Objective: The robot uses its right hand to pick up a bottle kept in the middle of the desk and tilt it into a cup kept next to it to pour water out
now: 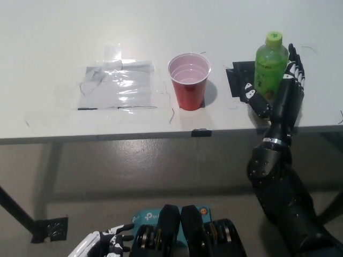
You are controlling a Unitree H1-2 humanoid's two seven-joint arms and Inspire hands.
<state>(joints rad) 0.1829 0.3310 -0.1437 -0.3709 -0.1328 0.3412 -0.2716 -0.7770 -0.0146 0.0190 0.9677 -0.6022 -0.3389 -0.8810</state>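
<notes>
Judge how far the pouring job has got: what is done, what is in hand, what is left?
Done: the right hand has grasped the green bottle. In hand: the bottle is being let go right of the red cup. Left: drawing the right hand away from it. The left hand rests low.

— Any writing to read here?

— Hardly. The small teal box (pixel 149 218) at the bottom edge carries a white logo that looks like "tp-link", partly hidden.

— And the green plastic bottle with the lime cap (pixel 269 65)?

— Its label is turned away or blurred; nothing legible. The red plastic cup (pixel 189 81) and the white counter (pixel 48 48) bear no readable marks either.
</notes>
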